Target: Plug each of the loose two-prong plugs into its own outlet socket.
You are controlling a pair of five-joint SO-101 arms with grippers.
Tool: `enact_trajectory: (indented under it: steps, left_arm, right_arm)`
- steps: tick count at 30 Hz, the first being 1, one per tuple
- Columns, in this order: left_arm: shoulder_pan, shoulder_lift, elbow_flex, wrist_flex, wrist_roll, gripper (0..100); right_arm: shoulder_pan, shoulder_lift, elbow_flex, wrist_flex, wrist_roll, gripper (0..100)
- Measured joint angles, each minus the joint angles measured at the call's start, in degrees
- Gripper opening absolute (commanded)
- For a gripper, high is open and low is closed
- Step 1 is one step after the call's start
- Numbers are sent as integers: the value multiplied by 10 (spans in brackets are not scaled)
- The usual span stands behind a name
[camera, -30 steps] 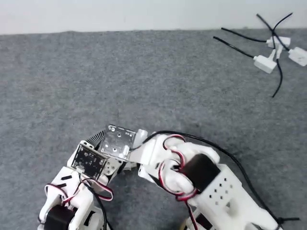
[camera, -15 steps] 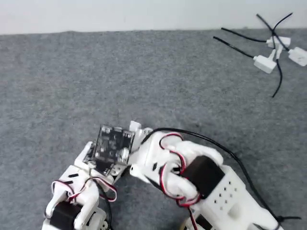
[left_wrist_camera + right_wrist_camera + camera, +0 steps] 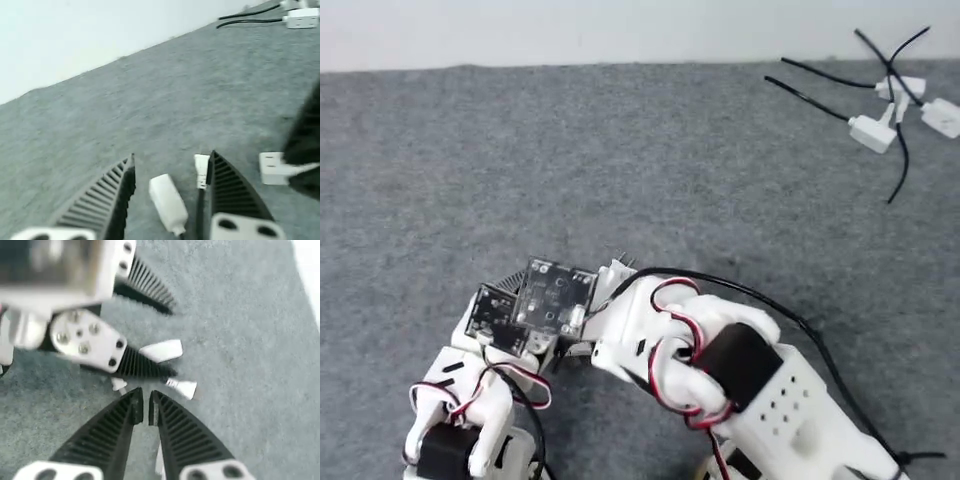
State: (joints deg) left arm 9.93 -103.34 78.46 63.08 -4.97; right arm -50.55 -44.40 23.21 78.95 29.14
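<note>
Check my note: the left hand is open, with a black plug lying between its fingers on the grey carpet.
One detail is wrong: the plug is white, not black, as the left wrist view shows. The rest stands: the left hand is open, and the plug lies between its fingers on the grey carpet.

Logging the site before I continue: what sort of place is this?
Probably a tabletop robot test bench: a grey felt-like mat, a plain pale wall behind it, and loose white plugs on black cords.
</note>
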Motion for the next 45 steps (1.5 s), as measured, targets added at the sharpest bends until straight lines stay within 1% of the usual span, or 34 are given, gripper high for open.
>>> enact_trajectory:
  steps: [3,6,8,11,14,17,19,23,25,29,34,36,41,45]
  left_arm:
    - [-32,0,12,-11,0,239]
    - [-80,0,38,-55,5,239]
    - [-116,0,60,-90,22,239]
    - [-160,0,79,-127,49,239]
    - [-210,0,79,-143,82,239]
    - [-243,0,79,-146,108,239]
    - [-259,0,79,-150,120,239]
    - [-295,0,100,-182,136,239]
    - [-305,0,102,-190,138,239]
    - [-308,0,102,-192,140,239]
    - [-309,0,102,-193,140,239]
    - [-309,0,102,-193,140,239]
    - [-309,0,102,-193,140,239]
    - [-309,0,102,-193,140,239]
  right_arm:
    - [42,0,54,-38,-10,10]
    - [82,3,141,-118,-5,11]
    - [87,20,190,-171,10,11]
    - [91,76,207,-223,40,12]
    - [89,156,208,-264,66,13]
    - [89,252,197,-282,82,25]
    - [89,313,172,-287,86,69]
    - [105,411,121,-288,90,229]
    - [119,439,97,-288,103,287]
    - [135,473,50,-288,146,272]
    - [114,526,-9,-241,269,232]
    - [101,558,-37,-221,300,233]
    - [94,651,-142,-189,320,231]
    - [94,726,-229,-136,340,230]
